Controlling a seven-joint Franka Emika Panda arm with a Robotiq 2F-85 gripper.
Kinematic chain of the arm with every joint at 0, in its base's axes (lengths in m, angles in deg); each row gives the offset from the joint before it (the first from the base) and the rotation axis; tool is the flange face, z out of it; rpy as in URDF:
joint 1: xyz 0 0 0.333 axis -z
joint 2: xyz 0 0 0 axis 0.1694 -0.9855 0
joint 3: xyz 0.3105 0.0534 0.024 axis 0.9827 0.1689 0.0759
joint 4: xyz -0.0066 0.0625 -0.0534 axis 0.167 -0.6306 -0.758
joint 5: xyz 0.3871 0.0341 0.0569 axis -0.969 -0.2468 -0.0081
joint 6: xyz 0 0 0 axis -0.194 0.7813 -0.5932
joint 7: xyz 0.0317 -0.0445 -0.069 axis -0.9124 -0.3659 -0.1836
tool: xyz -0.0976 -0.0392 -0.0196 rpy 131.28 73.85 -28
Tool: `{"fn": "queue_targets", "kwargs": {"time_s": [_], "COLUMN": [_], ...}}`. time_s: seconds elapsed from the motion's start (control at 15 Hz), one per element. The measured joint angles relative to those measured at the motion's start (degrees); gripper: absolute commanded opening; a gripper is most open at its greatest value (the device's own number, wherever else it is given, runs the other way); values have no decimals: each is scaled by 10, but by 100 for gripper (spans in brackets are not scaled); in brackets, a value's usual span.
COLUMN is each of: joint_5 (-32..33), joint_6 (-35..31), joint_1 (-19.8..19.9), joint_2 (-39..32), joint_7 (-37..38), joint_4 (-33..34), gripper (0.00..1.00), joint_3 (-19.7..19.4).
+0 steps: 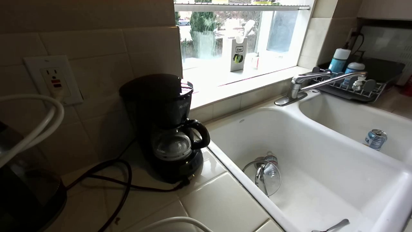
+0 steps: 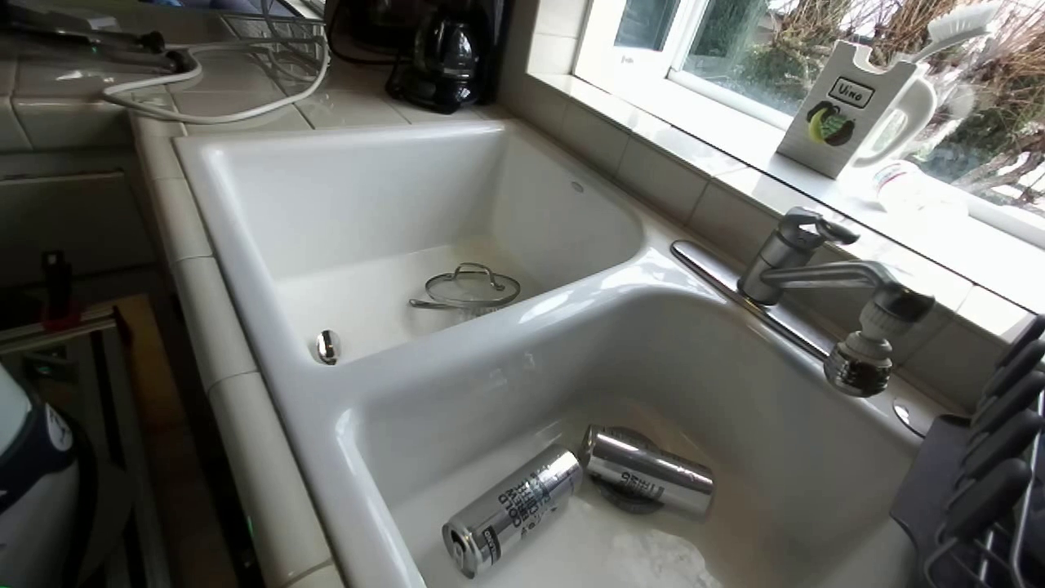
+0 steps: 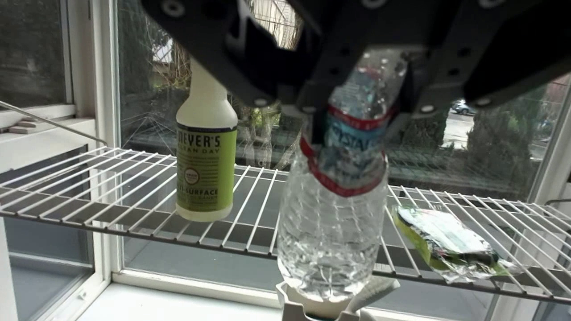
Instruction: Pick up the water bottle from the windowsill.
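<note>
Evidently the grasp is made: in the wrist view the water bottle (image 3: 334, 223) hangs nearly upright before the window (image 3: 415, 165), clasped around its label (image 3: 352, 147) by the tool (image 3: 357, 118), whose fingers (image 3: 316, 127) press in from both sides. Its base shows against a pale thing with a jagged edge; whether the two touch cannot be told. The pale thing stands on the windowsill (image 2: 727, 135), which runs beyond the back edge of the desk (image 1: 219, 196), so the bottle seems to be up off it, out past that edge. By that judgement the picking up is all but complete; what may be left is to raise the bottle free of the pale thing and bring it in over the desk. No placing is asked for.

Behind the bottle a wire shelf (image 3: 200, 244) crosses the window, with a spray bottle (image 3: 205, 165) on one side and a packet (image 3: 450, 240) lying on the other. The tool shows in neither exterior view, so the lift cannot be checked from outside. Beside the pale thing sits a clear item (image 2: 898, 175) with a touch of red, too washed out to name.

Nearer, the white sink (image 2: 506, 343) is let into the desk, with the faucet (image 2: 767, 278) toward the back edge; one side holds a clear lid (image 2: 473, 290), the other two cans (image 2: 514, 510). Near the desk's back corner, past the sink's end, stands the coffee maker (image 1: 154, 100).
</note>
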Motion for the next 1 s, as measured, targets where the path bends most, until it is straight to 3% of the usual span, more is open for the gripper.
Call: {"fn": "queue_targets", "kwargs": {"time_s": [0.47,0.8,0.87,1.0], "joint_5": [-30,-28,-28,-28], "joint_6": [25,28,28,28], "joint_1": [12,18,19,20], "joint_2": [-126,-193,-205,-226], "joint_7": [34,74,81,94], "joint_4": [173,246,258,283], "gripper": [8,8,31,31], "joint_3": [1,3,3,3]}}
